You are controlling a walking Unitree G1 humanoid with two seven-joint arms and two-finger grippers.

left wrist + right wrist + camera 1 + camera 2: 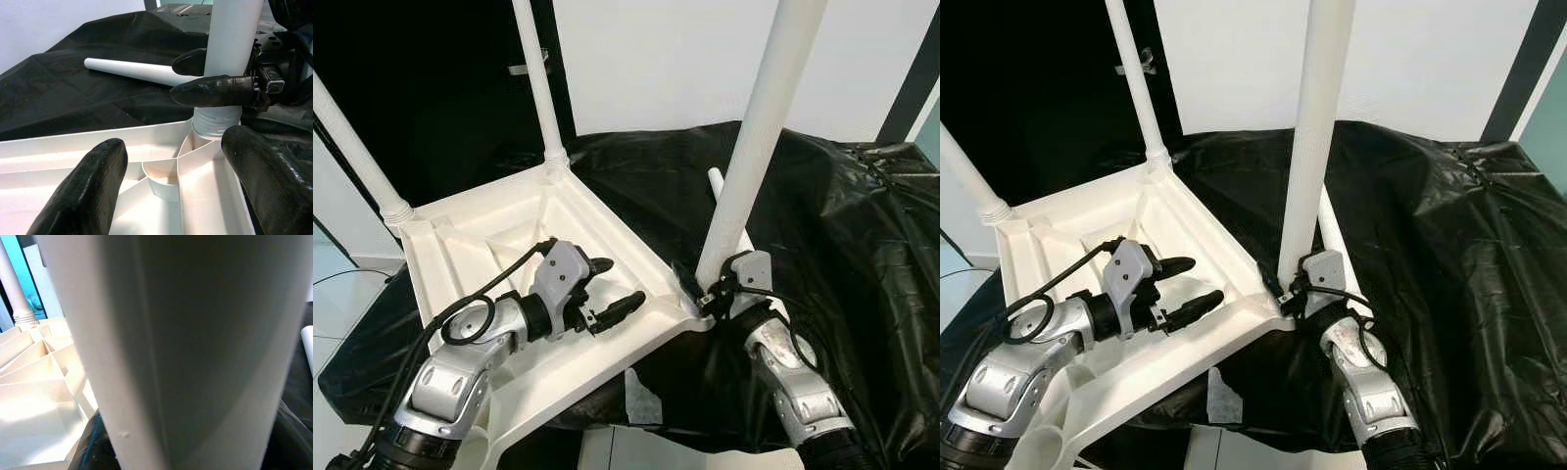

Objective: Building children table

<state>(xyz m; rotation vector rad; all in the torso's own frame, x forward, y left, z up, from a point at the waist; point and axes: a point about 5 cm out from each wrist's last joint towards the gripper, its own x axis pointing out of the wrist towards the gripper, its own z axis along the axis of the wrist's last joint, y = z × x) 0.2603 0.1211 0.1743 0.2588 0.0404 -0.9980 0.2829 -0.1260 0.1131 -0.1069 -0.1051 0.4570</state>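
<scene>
Three legs stand upright in the corners of the upturned white tabletop (480,245): far-left leg (357,147), far leg (538,83), and near-right leg (759,127). Fourth leg (137,71) lies loose on the black plastic sheet (862,255), just behind the near-right corner.

Tabletop sits underside up, ribs exposed, tilted, partly on the black sheet; near-left edge overhangs toward the robot. What is under the sheet: cannot tell.

Right gripper (710,286) is at the base of the near-right leg, fingers pinching the leg just above its threaded collar at the corner socket. In the left wrist view one black finger (210,90) crosses the front of the leg and the other shows behind it. Right wrist view is mostly the leg's white shaft up close, with the ribbed underside beside it.

Left gripper (612,284) hovers over the inside of the tabletop, pointing at the near-right corner, fingers spread, holding nothing. Left wrist view looks between its two fingertips (88,191) at the ribs and the leg socket.

White wall behind; small scrap of white paper (641,401) below the near edge.
</scene>
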